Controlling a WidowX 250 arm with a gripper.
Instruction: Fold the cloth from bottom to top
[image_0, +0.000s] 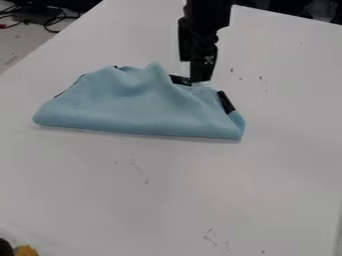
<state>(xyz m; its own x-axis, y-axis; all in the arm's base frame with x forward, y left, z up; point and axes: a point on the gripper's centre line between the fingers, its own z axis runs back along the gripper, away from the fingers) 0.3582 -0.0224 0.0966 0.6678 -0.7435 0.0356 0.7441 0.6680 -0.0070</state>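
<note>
Cloth: light blue, lying on the white table (174, 200), apparently doubled over; straight fold running along the near side, far side rumpling up into a peak.
Dark edging: 2 broad bits showing on the right half, 1 beside the gripper (199, 80), 1 near the right corner (226, 102).
Gripper: hanging over the far edge of the cloth, right of the peak; can't tell if it's opening, closing or gripping fabric.
Step in hand: probably laying the bottom edge onto the top; fold is looking mostly made.
Doing it well: if it's holding cloth, setting the edge down low, matching edges, then releasing before lifting straight up. Sideways pulling is risking skewing the fold or dragging the whole cloth.
Peak: likely needing a light press afterwards; pressing hard is risking bunching.
Writing: pale mark (209, 60) sitting on the gripper, not reading as any word; cloth isn't displaying a legible label.
Table edge: cables (50, 20) lying beyond it, upper left.
</note>
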